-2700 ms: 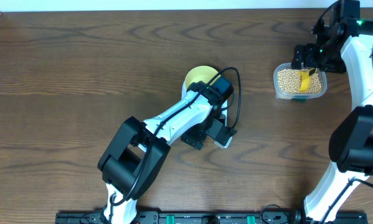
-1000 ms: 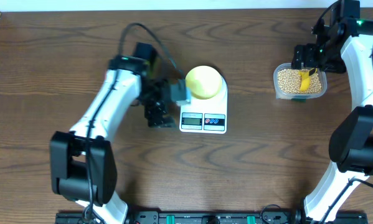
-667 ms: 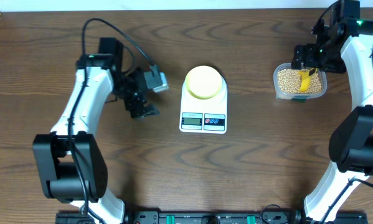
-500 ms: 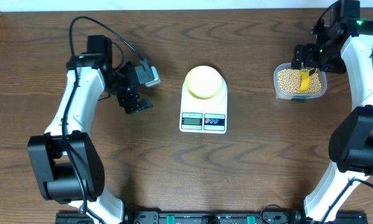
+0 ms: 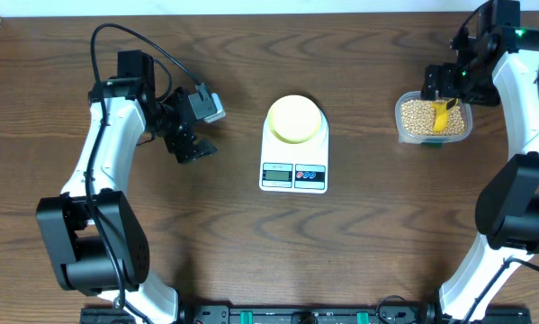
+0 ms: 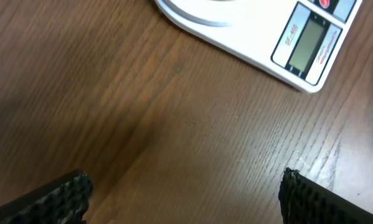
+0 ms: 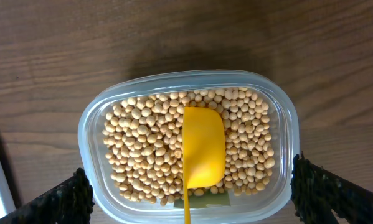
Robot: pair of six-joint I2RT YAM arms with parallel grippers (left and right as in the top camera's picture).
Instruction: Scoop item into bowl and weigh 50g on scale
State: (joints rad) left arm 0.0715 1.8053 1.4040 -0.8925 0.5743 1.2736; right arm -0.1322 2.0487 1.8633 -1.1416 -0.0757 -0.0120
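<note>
Smooth round pale-yellow bowl (image 5: 295, 118) sits on flat white rect. scale (image 5: 293, 155), mid table (image 5: 386, 225) of dark grained wood, open wood betw. scale and clear rounded plastic tub (image 7: 89, 124) at right, small round tan beans (image 7: 142, 143) fill tub w/ glossy yellow scoop (image 7: 203, 146) lying on them, left end effector (image 6: 183, 199) released, spread wide over bare wood left of scale, right end effector (image 7: 192, 193) released, straddling tub from above

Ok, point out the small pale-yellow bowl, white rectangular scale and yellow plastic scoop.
pale-yellow bowl (image 5: 295, 118), overhead view, centre.
white scale (image 5: 293, 177), overhead view, front panel.
yellow scoop (image 7: 203, 146), right wrist view, blade.
</note>
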